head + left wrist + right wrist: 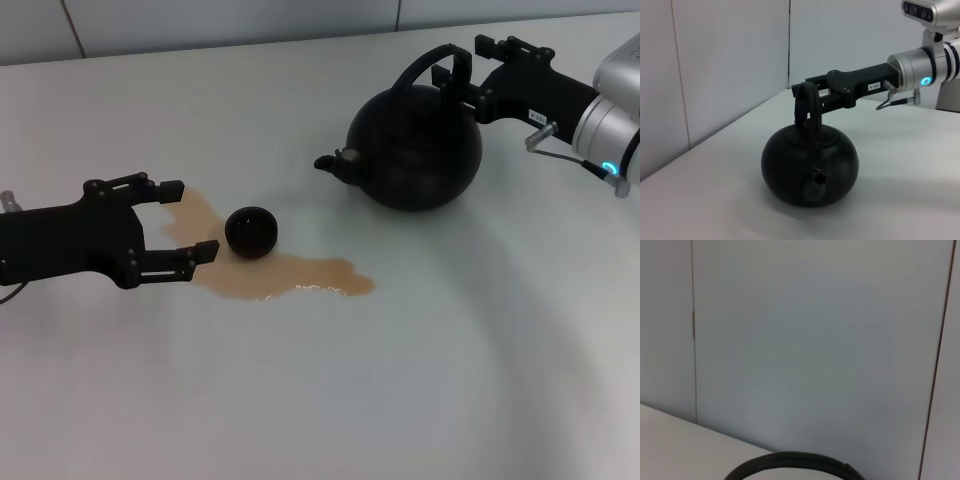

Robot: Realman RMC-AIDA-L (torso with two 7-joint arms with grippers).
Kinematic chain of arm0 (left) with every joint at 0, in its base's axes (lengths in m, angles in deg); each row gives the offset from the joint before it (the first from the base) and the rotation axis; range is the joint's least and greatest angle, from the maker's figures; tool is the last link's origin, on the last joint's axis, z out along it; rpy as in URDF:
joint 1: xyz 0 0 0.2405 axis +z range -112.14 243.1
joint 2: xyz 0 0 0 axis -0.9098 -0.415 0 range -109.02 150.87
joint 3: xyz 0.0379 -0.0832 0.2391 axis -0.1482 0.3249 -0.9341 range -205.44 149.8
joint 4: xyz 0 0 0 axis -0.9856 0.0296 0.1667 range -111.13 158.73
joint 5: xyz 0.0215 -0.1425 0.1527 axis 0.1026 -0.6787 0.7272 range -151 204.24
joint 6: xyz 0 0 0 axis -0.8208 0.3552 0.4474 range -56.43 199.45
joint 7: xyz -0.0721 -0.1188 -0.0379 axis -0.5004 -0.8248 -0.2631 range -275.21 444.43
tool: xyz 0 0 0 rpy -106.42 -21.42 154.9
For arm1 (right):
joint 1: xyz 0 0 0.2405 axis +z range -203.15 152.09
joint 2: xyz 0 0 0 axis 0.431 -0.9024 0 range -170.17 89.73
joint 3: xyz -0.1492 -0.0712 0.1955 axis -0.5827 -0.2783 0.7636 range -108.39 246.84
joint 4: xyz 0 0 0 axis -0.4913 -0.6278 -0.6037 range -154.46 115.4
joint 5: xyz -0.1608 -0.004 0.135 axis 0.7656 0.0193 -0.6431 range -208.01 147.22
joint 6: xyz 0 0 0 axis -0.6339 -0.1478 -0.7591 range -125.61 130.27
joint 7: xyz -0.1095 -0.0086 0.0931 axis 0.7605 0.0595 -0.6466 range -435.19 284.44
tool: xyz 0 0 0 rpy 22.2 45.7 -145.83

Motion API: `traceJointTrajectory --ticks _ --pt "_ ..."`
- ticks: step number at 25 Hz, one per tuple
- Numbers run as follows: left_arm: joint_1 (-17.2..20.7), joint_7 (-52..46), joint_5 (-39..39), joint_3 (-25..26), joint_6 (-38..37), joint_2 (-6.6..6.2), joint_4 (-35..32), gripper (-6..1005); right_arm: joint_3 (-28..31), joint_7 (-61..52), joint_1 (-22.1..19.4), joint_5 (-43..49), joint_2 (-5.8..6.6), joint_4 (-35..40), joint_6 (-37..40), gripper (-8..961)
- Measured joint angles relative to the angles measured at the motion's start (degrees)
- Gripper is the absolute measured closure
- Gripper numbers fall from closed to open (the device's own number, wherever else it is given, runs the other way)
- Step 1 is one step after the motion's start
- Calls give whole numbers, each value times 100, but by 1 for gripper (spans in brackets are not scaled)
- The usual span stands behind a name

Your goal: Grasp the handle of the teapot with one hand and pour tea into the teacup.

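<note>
In the upper right of the head view, the right gripper (462, 72) is letting go of the handle (447, 66) of the teapot (415, 148), sitting upright on the bench (420, 380). The left gripper (190, 220), fingers spread, is hovering beside the teacup (251, 231) amid spilled tea (310, 278). Next: backing the right gripper away from the teapot.

teapot (415, 150) right, upright | teacup (252, 231) left, apparently amid tea (300, 275) (spilled)

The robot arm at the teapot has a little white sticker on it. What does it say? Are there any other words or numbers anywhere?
White sticker on the right gripper: has dark characters, but they are too small and blurred to read.
Teapot, teacup, left gripper and table: no words, numbers or signs visible.
</note>
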Motion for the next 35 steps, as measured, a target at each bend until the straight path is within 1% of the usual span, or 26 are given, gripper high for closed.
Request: traceJointTrajectory --ticks 2,6,8,9,13,17,18,19,21,22,23,24,25,27,28,29,32,33,35 --pt "0 0 0 0 4 0 -4 140 0 -5 -30 1 -3 33 18 359" --pt "0 0 0 -1 16 0 -6 140 0 8 -155 0 -14 180 133 273" --pt "0 0 1 0 19 0 -9 140 9 38 -389 -25 -28 427 395 230" --pt "0 0 1 0 19 0 -9 140 9 38 -389 -25 -28 427 395 230" --pt "-10 0 -8 -1 22 2 -12 140 260 41 -652 -48 -32 589 943 231" --pt "-14 0 -11 -1 23 6 -11 140 401 18 -790 -50 -33 590 1233 231" --pt "-16 -2 -119 0 0 13 -12 140 488 1 -895 -50 -24 602 1542 232" --pt "-16 -2 -119 0 0 13 -12 140 488 1 -895 -50 -24 602 1542 232" --pt "-8 -9 -234 0 -44 10 -16 140 659 -18 -992 25 8 616 2154 232" --pt "0 -10 -272 0 -62 9 -34 140 739 -24 -1018 118 27 621 2486 232" --pt "18 -13 -312 0 -90 6 -70 140 981 -102 -1054 548 103 661 3359 232" --pt "18 -13 -312 0 -90 6 -70 140 981 -102 -1054 548 103 661 3359 233" --pt "27 -15 -325 0 -103 5 -85 140 1141 -237 -1043 862 156 704 3783 233" --pt "31 -16 -354 -1 -128 5 -94 140 1406 -640 -982 1457 222 814 4389 233" --pt "33 -16 -371 0 -152 5 -95 140 1604 -1146 -887 2103 267 992 4737 233" --pt "33 -15 -395 4 -192 5 -96 140 1604 -1146 -887 2103 267 992 4737 233" --pt "38 -14 -453 8 -312 7 -101 140 1665 -1585 -809 2800 283 1253 4921 234" --pt "56 -13 -512 10 -412 2 -117 140 1672 -1701 -805 3138 255 1484 5004 234" --pt "69 -13 -552 12 -484 -3 -127 140 1672 -1716 -814 3227 235 1580 5060 234"
